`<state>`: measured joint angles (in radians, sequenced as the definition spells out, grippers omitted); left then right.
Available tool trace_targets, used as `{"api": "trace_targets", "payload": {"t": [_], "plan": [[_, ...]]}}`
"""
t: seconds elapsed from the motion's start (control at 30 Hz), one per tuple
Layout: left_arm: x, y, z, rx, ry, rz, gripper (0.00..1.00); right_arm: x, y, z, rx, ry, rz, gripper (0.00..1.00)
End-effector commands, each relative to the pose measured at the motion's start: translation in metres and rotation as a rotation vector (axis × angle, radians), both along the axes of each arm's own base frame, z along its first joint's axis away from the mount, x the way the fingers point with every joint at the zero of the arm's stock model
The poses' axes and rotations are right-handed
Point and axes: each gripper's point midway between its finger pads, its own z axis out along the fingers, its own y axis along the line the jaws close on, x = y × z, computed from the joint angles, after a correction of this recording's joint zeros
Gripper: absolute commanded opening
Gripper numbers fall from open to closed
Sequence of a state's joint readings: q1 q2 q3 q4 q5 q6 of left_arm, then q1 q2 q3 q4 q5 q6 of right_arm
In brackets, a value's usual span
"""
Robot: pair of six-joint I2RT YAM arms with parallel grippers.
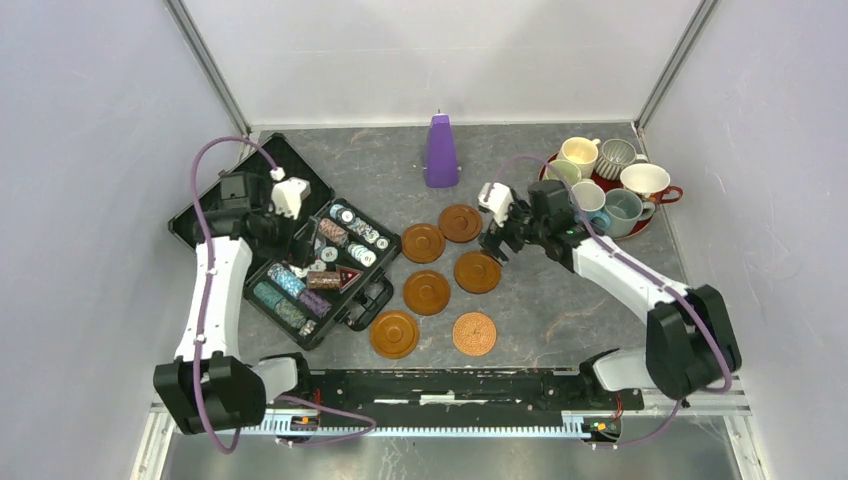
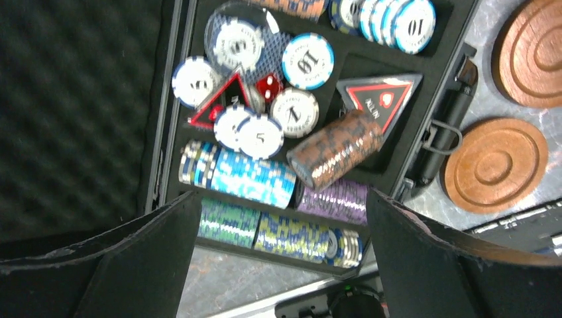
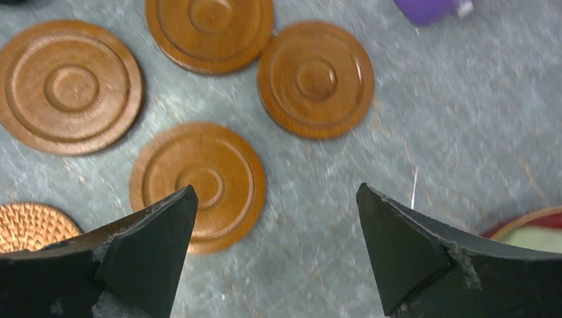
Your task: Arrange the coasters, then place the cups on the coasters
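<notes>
- The grey table [image 1: 560,300] carries everything, and the job looks to be still in the first of its two halves.
- Far left, the open chip case [image 2: 79,99] lies under the left gripper [image 2: 281,199], which hangs above the chips with its jaws spread wide and nothing in them. It seems to be at work there now.
- The right gripper [image 1: 496,244] hovers over the table just beside the coasters, between them and the tray. Its jaws are also fully apart and it carries nothing.
- The red tray [image 3: 530,217] sits at the far right corner, and all six cups [image 1: 580,152] are crowded together on it. None is on a coaster yet.
- The six coasters [image 1: 427,292] lie flat mid-table in two loose slanting rows, with small gaps between them. The woven one [image 1: 474,334] is nearest the arms.
- My read is that the arranging is still going on and the cups come later.
- The next move calls for the right arm to reach left over the coasters. The cups are packed tight, so knocking a neighbour is the risk later.
</notes>
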<state>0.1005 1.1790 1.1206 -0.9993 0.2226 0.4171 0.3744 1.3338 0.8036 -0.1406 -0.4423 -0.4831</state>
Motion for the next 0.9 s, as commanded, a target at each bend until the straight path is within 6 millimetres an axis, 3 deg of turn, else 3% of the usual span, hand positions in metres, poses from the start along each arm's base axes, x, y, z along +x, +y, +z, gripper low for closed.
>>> {"api": "trace_targets", "payload": {"t": [0.0, 0.2, 0.33, 0.47, 0.6, 0.87], "plan": [[-0.038, 0.017, 0.011, -0.052, 0.013, -0.06, 1.0, 0.013, 0.047, 0.023, -0.032, -0.074, 0.107, 0.98], [-0.105, 0.057, -0.021, -0.022, 0.13, -0.039, 1.0, 0.006, 0.12, 0.018, -0.073, -0.087, 0.272, 0.98], [-0.135, 0.077, -0.04, -0.016, 0.176, -0.017, 1.0, -0.007, 0.16, 0.004, -0.112, -0.096, 0.371, 0.98], [-0.155, 0.09, -0.057, -0.074, 0.241, -0.045, 1.0, -0.012, 0.189, -0.008, -0.137, -0.098, 0.427, 0.98], [-0.158, 0.099, -0.081, -0.046, 0.254, -0.058, 0.99, -0.01, 0.211, -0.02, -0.153, -0.097, 0.454, 0.98], [-0.14, 0.111, -0.111, 0.018, 0.212, -0.048, 0.97, 0.005, 0.235, -0.033, -0.16, -0.117, 0.418, 0.98]]}}
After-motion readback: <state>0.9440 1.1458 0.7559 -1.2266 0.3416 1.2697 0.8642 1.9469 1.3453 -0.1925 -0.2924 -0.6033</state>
